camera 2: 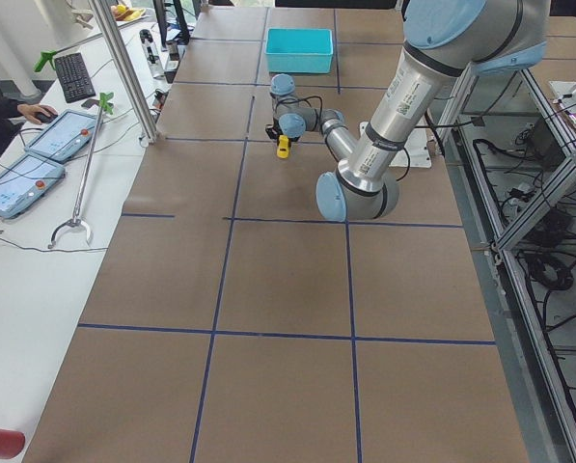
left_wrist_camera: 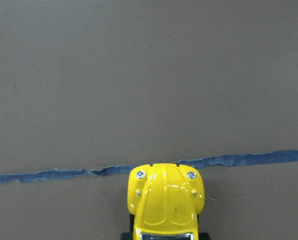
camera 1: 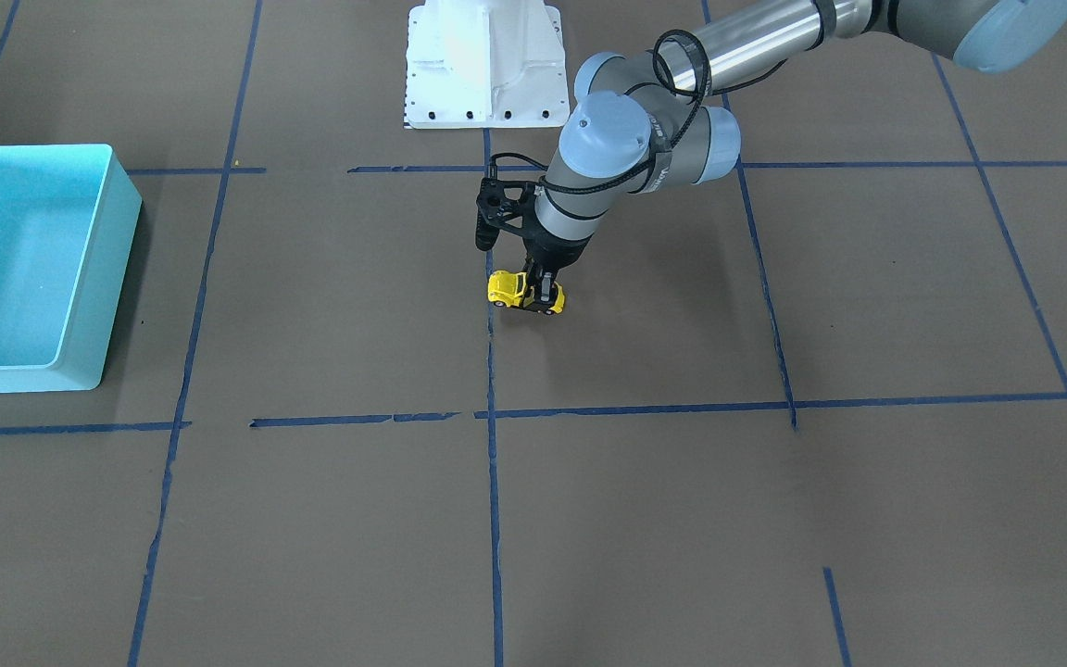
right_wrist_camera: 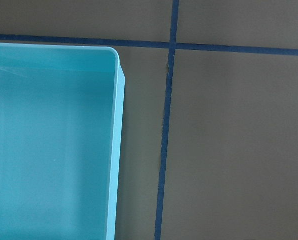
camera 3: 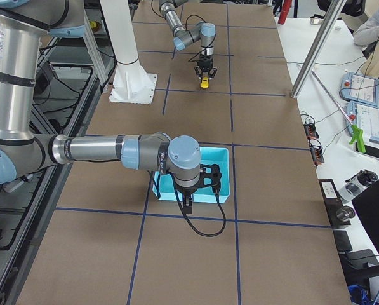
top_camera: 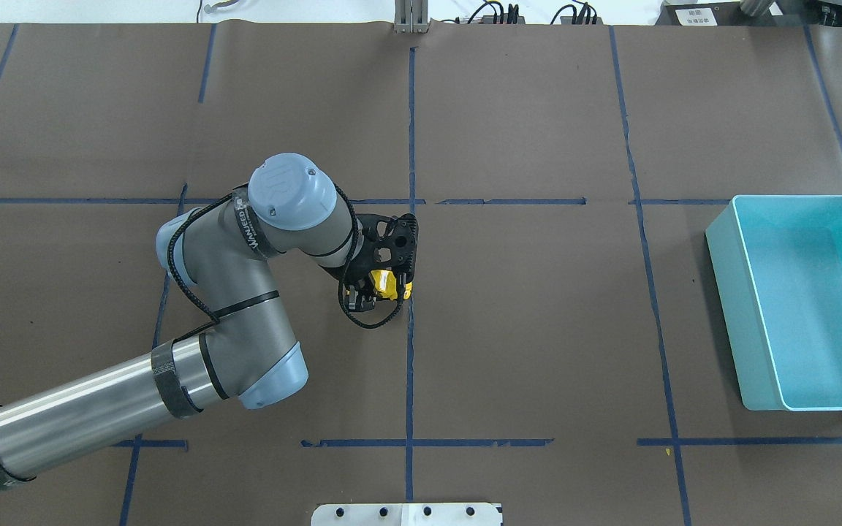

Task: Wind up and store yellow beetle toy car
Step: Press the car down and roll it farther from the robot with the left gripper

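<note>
The yellow beetle toy car is just above the brown table by a blue tape line near the middle. My left gripper comes straight down on it, with its fingers closed on the car's sides. The car also shows in the overhead view under the left wrist, and its bonnet fills the bottom of the left wrist view. The turquoise bin stands far off on my right side. My right gripper hangs by the bin's near corner; I cannot tell if it is open or shut.
The bin shows nothing inside in the right wrist view. The white robot base stands behind the car. Blue tape lines cross the table. Operators' tablets and a keyboard lie on the side table.
</note>
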Robot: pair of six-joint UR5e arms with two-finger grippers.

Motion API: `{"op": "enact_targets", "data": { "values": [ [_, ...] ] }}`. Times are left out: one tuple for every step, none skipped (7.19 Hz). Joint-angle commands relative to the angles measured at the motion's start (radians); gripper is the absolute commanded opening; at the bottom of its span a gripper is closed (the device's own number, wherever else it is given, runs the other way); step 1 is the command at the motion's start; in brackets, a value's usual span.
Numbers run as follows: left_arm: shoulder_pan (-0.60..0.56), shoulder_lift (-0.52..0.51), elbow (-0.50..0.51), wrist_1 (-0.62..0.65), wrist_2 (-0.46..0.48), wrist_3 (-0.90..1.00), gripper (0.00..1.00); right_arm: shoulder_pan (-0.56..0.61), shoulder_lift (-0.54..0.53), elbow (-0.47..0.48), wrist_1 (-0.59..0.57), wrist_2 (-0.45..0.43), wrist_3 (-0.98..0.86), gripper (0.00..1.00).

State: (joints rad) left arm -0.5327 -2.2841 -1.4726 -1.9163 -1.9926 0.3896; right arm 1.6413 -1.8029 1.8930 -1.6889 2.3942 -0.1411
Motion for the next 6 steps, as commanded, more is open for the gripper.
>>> {"op": "enact_targets", "data": {
  "values": [
    [-0.139, -0.124, -0.050, 0.082, -0.106, -0.172, 0.00, -0.001, -0.007, -0.093, 0.000, -0.010, -0.003, 1.00],
    [-0.141, -0.070, -0.067, 0.079, -0.109, -0.170, 0.00, -0.002, -0.007, -0.094, 0.002, -0.010, -0.003, 1.00],
    [-0.139, -0.020, -0.101, 0.077, -0.109, -0.166, 0.00, -0.002, -0.007, -0.094, 0.000, -0.010, -0.003, 1.00],
    [-0.135, -0.018, -0.103, 0.080, -0.107, -0.166, 0.00, -0.002, -0.007, -0.094, 0.002, -0.010, -0.003, 1.00],
    [-0.132, -0.009, -0.100, 0.080, -0.107, -0.166, 0.00, -0.002, -0.007, -0.094, 0.002, -0.010, -0.003, 1.00],
    [-0.127, 0.009, -0.103, 0.063, -0.107, -0.167, 0.00, -0.002, -0.007, -0.094, 0.002, -0.010, -0.003, 1.00]
  ]
}}
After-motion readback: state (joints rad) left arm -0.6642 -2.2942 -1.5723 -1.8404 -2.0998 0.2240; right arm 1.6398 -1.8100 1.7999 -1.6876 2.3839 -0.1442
